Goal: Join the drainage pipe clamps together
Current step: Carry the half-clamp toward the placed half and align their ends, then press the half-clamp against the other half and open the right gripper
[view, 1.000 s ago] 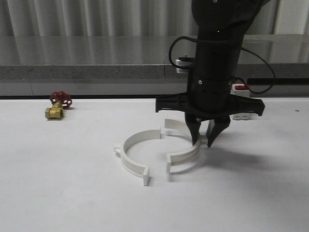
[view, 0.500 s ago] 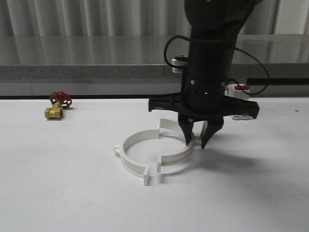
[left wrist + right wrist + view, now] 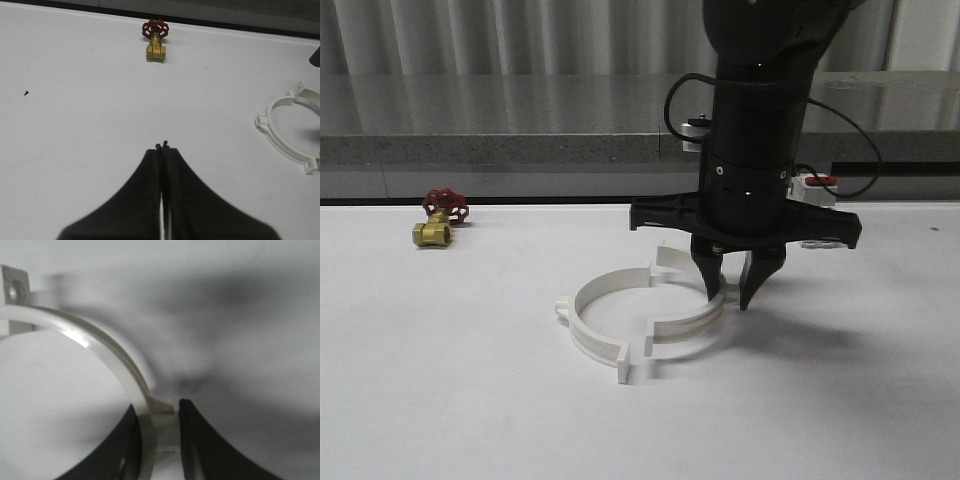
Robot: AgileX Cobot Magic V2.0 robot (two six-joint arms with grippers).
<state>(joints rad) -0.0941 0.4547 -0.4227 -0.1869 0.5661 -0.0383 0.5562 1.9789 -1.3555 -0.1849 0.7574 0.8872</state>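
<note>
The right gripper [image 3: 735, 297] clamps the right clamp half [image 3: 692, 322]. Left clamp half [image 3: 595, 330] sits close to it at nine o'clock. A brass valve [image 3: 438, 220] sits well apart; the left gripper [image 3: 162, 146] is pressed together.

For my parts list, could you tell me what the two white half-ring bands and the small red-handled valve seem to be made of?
White half-ring bands: likely moulded plastic, uniform white with soft sheen. Small red-handled valve: yellow-gold body suggests brass; the handwheel's material is unclear, red-coated.

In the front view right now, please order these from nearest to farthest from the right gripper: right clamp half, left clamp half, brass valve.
1. Right clamp half, between the right gripper's fingers.
2. Left clamp half, to its left.
3. Brass valve, far left, at the table's back.
</note>
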